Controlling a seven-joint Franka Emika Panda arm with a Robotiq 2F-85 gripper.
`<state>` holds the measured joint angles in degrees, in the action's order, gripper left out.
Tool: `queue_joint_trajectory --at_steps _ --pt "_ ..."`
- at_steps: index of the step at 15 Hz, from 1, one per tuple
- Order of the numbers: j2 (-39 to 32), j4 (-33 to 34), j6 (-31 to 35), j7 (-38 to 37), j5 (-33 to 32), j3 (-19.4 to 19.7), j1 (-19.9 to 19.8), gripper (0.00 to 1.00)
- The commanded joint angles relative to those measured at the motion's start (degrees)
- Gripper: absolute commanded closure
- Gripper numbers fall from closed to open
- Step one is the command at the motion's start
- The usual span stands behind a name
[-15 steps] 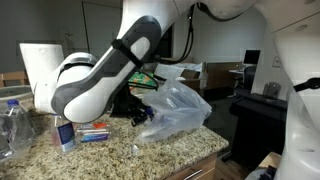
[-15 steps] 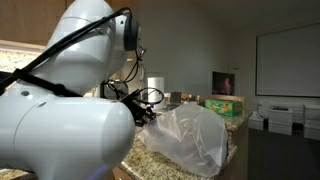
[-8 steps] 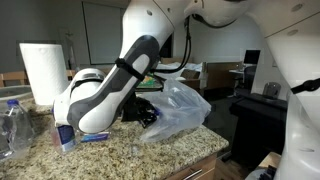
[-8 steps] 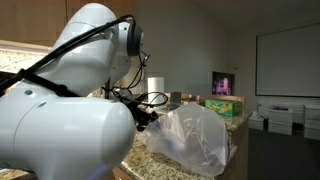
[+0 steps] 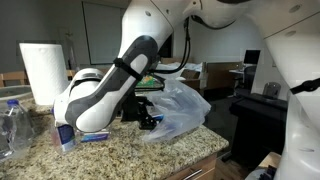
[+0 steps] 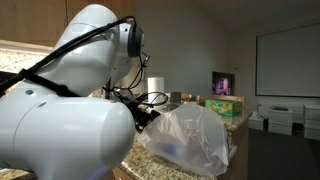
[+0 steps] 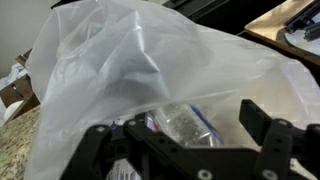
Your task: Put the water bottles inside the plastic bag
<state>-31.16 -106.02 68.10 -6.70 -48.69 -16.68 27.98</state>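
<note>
The crinkled translucent plastic bag (image 5: 178, 108) lies on the granite counter and fills most of the wrist view (image 7: 150, 70); an exterior view shows its bulging side (image 6: 192, 140). One water bottle (image 7: 186, 124) with a blue-and-white label lies in the bag's mouth. My gripper (image 7: 180, 142) reaches into that mouth with its fingers spread wide on either side of the bottle, apart from it. In both exterior views the gripper (image 5: 148, 117) (image 6: 150, 116) sits at the bag's opening. Two more water bottles (image 5: 14, 130) (image 5: 65, 134) stand at the counter's left end.
A tall white paper towel roll (image 5: 42, 70) stands behind the left bottles. A small blue-and-red item (image 5: 95, 136) lies on the counter under the arm. A green box (image 6: 226, 105) sits beyond the bag. The counter's front edge (image 5: 150, 165) is close.
The jaws have gone from partly open to wide open, and the bottle now lies loose in the bag's mouth. The arm's elbow swung lower a second ago, then stayed put.
</note>
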Motion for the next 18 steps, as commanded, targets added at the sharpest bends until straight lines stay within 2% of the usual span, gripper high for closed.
queue_joint_trajectory --at_steps 1,4,7,9,12,18 --pt "2.10 1.00 3.13 -3.02 5.20 -1.76 -1.45 0.00" --pt "4.18 3.44 6.63 -4.01 10.19 -2.02 -1.46 0.00" --pt "4.64 8.31 10.69 -3.51 11.93 -0.83 -1.85 0.00" --pt "5.20 12.71 11.13 -1.53 15.13 -0.50 -2.61 0.00" --pt "3.94 20.13 11.26 -0.06 21.78 -0.20 -3.02 0.00" --pt "1.91 30.66 15.30 -2.00 36.65 0.02 -2.50 0.00"
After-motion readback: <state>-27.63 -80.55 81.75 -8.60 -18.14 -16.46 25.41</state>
